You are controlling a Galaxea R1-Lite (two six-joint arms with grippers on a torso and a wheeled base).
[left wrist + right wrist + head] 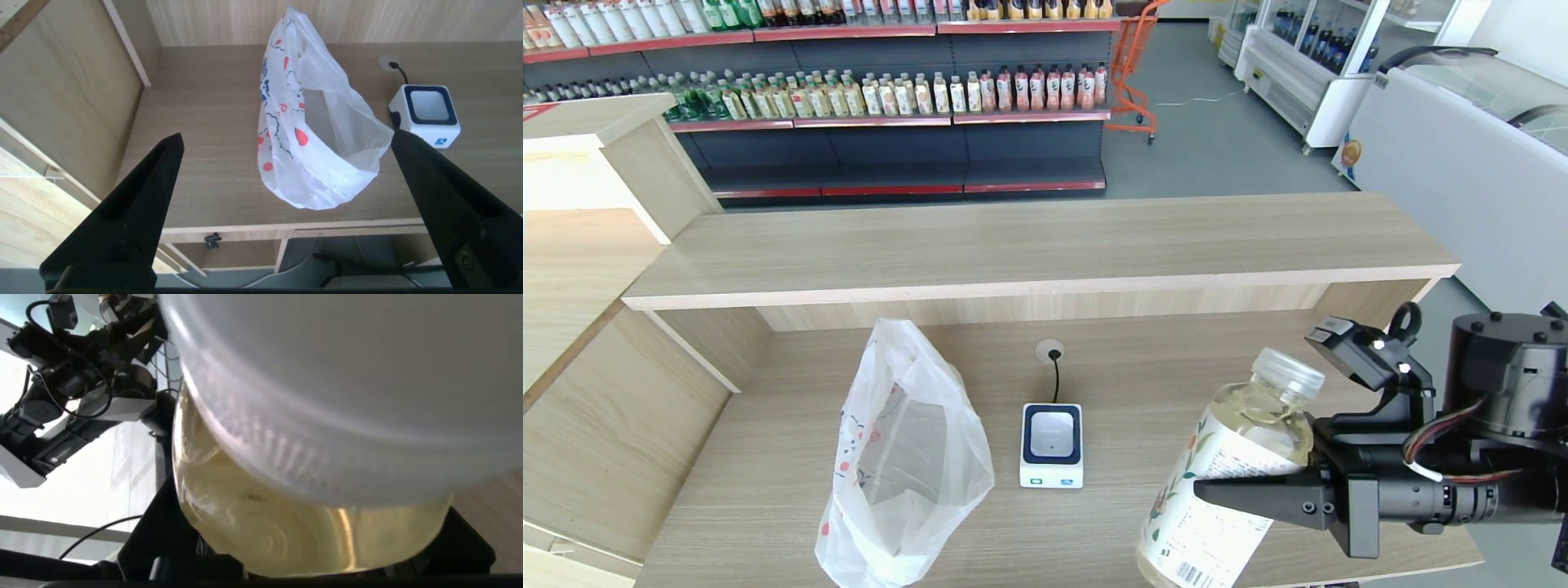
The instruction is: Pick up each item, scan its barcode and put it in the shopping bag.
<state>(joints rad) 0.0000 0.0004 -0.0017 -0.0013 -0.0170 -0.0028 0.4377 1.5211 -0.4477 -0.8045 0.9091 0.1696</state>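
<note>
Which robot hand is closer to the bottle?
Right. The right gripper is clamped on the bottle; the left gripper hangs open facing the shopping bag, away from the bottle.

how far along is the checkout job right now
Done: the bottle is picked up, clamped in the right gripper. In hand: it hangs tilted to the right of the scanner, not over it. Left: scanning it, then dropping it into the shopping bag, which looks empty. The left gripper is open.
</note>
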